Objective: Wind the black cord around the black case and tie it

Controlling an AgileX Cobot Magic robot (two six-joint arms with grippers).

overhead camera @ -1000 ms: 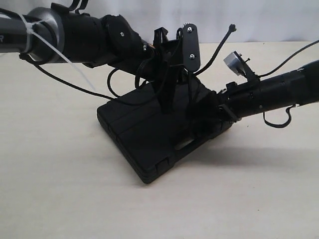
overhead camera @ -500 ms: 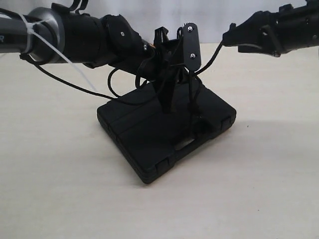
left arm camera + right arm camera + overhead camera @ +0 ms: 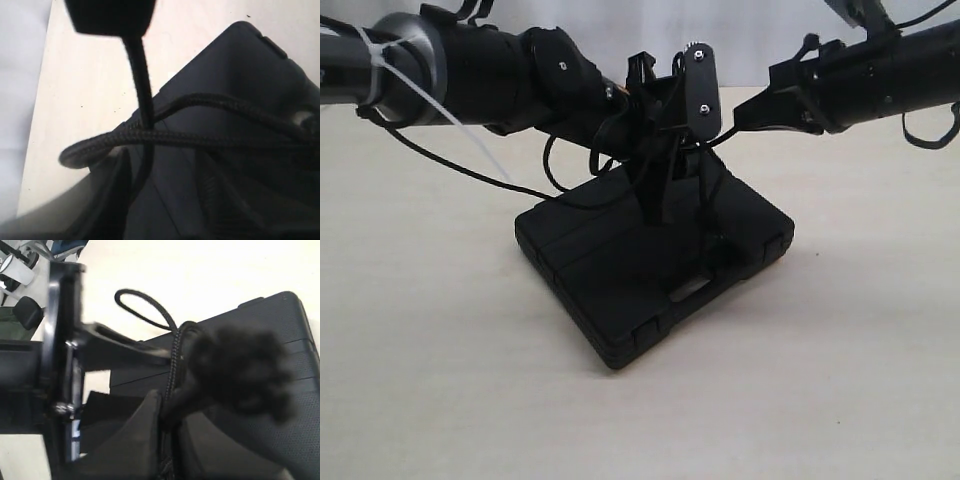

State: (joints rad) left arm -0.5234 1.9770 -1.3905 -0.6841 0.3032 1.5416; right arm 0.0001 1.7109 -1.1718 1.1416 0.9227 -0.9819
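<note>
Pale bench (image 3: 440, 380), white backdrop. Right pincer (image 3: 752, 110) clamped tight on black cord (image 3: 200, 137), arm stretched level from right edge. Left pincer (image 3: 658, 200) points down over black case (image 3: 620, 280) at bench centre, opening indiscernible. Cord strands cross lid beneath.

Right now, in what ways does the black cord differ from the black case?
The black cord is thin, braided and flexible; the black case is broad, flat and rigid. The cord rises partly off the case to the right pincer; the case lies flat on the table. The cord ends in a frayed knot; the case has a handle slot. Both are black.
</note>
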